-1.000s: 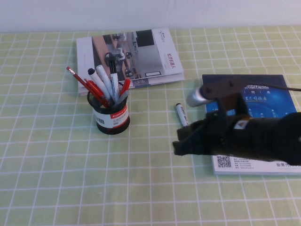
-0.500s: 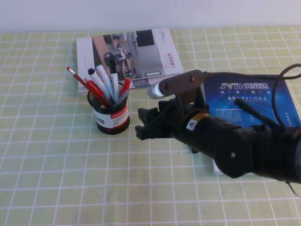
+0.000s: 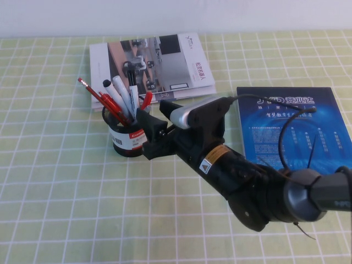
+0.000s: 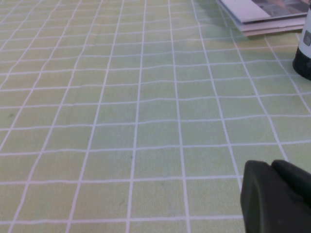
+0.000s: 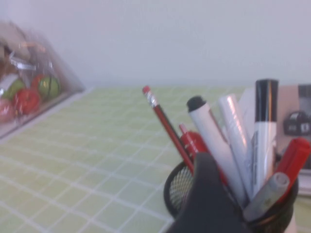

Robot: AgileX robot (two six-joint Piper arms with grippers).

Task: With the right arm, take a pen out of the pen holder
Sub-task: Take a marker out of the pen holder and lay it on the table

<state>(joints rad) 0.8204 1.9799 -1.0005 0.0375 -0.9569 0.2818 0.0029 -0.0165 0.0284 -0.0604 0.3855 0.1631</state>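
Note:
A black mesh pen holder (image 3: 131, 144) with a red-and-white label stands left of the table's centre. It holds a red pencil (image 3: 88, 91), red pens and white markers (image 3: 122, 93). My right gripper (image 3: 147, 137) is at the holder's right side, open and empty, its fingers level with the cup's rim. In the right wrist view one dark finger (image 5: 206, 199) stands in front of the holder (image 5: 179, 187), with a white marker (image 5: 214, 145), the red pencil (image 5: 163, 121) and a grey pen (image 5: 265, 196) just behind it. My left gripper (image 4: 277, 196) hovers low over the mat, shut and empty.
A magazine (image 3: 151, 63) lies behind the holder. A blue book (image 3: 294, 129) lies at the right, with the right arm (image 3: 247, 179) stretching diagonally in front of it. The green checked mat (image 3: 66, 198) covers the table. The holder's base (image 4: 303, 53) shows in the left wrist view.
My right arm has swept left from the blue book to the pen holder, and its gripper has gone from shut to open. The loose marker beside the book is now hidden by the arm.

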